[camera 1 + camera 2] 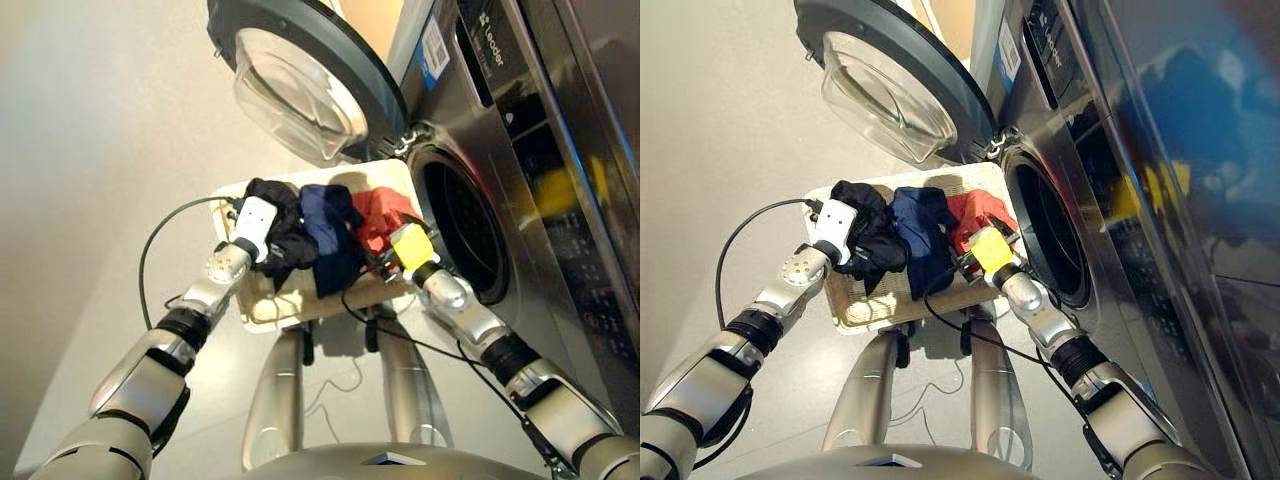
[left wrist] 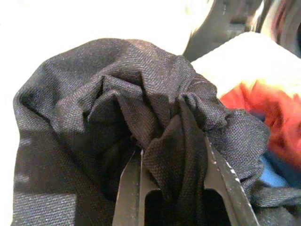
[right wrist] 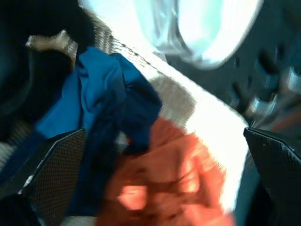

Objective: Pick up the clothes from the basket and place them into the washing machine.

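Black garment [image 2: 141, 117] folds, seen only at the wrist, sit clamped in left pincer [image 2: 174, 188]; right pincer [image 3: 164, 179] gapes wide over coral-red garment [image 3: 164, 188].

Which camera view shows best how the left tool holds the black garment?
The left wrist view: the left tool is shut on a fold of the black garment. Both eye views show only the arm over it in the basket. The right wrist view shows almost none.

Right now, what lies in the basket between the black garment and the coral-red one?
The navy blue garment lies between the black garment and the coral-red garment in the basket, seen clearly in both eye views.
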Controlling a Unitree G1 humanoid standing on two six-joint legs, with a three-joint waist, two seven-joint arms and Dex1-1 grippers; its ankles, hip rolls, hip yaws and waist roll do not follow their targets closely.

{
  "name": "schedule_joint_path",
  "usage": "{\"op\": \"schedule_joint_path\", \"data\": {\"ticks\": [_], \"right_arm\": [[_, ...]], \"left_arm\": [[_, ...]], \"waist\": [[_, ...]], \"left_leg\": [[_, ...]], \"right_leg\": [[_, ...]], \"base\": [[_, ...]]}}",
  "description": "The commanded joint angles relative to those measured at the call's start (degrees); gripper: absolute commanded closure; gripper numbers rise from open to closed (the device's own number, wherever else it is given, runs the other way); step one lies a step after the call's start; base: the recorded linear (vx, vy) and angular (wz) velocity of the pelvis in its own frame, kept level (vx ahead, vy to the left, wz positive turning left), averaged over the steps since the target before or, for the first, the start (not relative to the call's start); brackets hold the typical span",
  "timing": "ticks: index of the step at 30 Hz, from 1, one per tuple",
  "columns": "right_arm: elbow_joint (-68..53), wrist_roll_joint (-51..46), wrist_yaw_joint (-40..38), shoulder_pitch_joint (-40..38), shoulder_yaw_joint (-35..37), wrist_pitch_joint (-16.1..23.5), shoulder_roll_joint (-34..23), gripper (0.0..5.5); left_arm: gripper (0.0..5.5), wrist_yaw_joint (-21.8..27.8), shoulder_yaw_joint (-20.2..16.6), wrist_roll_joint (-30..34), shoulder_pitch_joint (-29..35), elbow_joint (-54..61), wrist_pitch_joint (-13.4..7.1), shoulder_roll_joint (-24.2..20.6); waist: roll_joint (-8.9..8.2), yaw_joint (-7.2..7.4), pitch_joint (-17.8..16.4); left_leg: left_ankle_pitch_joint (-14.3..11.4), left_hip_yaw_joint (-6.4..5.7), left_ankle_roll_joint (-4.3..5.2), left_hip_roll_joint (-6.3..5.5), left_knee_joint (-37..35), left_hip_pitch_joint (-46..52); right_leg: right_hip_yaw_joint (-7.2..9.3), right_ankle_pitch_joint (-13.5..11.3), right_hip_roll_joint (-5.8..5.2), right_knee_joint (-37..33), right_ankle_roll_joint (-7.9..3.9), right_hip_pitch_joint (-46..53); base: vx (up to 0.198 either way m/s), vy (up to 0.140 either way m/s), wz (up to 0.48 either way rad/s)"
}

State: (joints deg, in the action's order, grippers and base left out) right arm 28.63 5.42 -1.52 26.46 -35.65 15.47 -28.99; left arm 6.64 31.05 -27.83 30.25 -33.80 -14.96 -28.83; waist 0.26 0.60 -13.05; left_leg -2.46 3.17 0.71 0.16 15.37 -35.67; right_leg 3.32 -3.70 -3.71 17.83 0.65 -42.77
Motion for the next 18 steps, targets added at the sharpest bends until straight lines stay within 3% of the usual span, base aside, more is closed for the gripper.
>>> {"op": "schedule_joint_path", "data": {"ticks": [1, 9, 18], "right_arm": [[-4.5, 9.5, -2.3, 1.6, -2.2, 3.6, -2.7, 0.0], [-8.9, 18.2, -4.6, 5.6, -6.6, 3.3, -3.1, 0.0], [-7.7, 21.3, -8.0, 9.1, -8.9, 2.0, 1.7, 0.0]], "left_arm": [[5.5, 0.2, -3.9, -3.7, -0.3, 8.1, -5.1, -0.1], [5.5, 0.0, -3.6, -14.2, -2.6, 17.6, -3.7, 6.1], [5.5, -0.5, 0.5, -22.5, -3.3, 22.6, -2.7, 13.9]], "waist": [[2.62, -0.02, 1.5], [4.45, -0.88, 2.3], [5.41, -1.64, 3.5]], "left_leg": [[2.0, -0.89, -0.49, -2.27, -1.5, 1.5], [2.2, -0.62, -0.95, -2.73, -1.7, 2.8], [2.4, -0.57, -1.32, -2.85, -2.3, 2.9]], "right_leg": [[1.76, -0.6, -0.41, -4.4, -4.68, 7.1], [1.31, -0.1, -0.31, -4.2, -4.4, 8.2], [1.04, 0.0, 0.05, -4.2, -4.22, 7.9]], "base": [[0.0, 0.0, 0.0], [0.0, 0.0, 0.0], [0.0, 0.0, 0.0]]}}
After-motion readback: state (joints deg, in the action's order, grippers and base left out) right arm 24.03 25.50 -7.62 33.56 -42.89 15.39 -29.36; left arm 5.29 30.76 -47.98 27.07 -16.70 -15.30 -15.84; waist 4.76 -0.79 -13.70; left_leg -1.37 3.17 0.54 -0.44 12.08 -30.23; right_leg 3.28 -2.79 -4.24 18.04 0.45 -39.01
